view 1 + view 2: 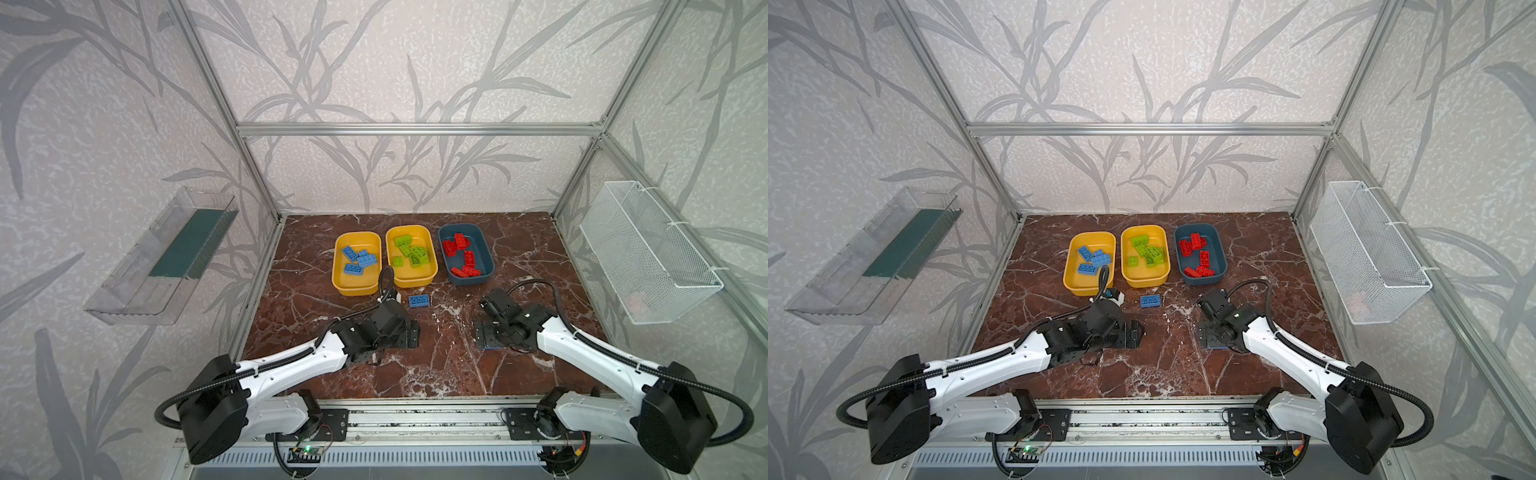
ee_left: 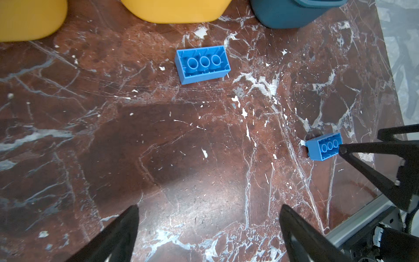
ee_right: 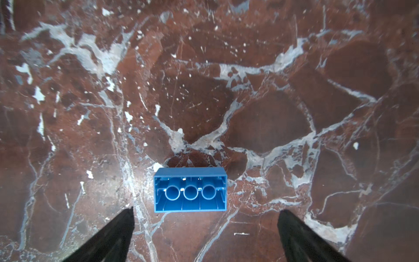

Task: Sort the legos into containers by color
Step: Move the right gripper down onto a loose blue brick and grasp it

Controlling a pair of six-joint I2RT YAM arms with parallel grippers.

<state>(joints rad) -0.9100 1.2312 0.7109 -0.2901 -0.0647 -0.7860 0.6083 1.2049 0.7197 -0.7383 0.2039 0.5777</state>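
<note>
Top views, tubs: three stood in a row at far side of table (image 1: pixel 523 257).
Top views, sorted: left yellow tub (image 1: pixel 353 287) held blue legos (image 1: pixel 358 259); mid yellow tub (image 1: pixel 412 281) held green legos (image 1: pixel 411 251); teal tub (image 1: pixel 471 279) held red legos (image 1: pixel 460 248).
Top views, 1st loose blue lego (image 1: pixel 419 301): lay on table just in front of mid yellow tub.
Top views, left gripper (image 1: pixel 409 332): hung low over table, near 1st loose blue lego but apart from it; jaws hidden under wrist here.
Top views, right gripper (image 1: pixel 489 338): pointed down over 2nd loose blue lego (image 1: pixel 487 347), of which only a blue edge showed.
L wrist, left gripper: jaws wide apart, nothing held, bare table betw. them.
L wrist, 1st loose blue lego (image 2: pixel 203 64): hollow side up, clear of gripper.
L wrist, 2nd loose blue lego (image 2: pixel 323 147): hollow side up, right gripper's fingertip at its edge; contact unclear.
R wrist, right gripper: jaws spread wide, empty.
R wrist, 2nd loose blue lego (image 3: pixel 190 190): hollow side up on table, just ahead of fingertips, centred betw. them, untouched.
</note>
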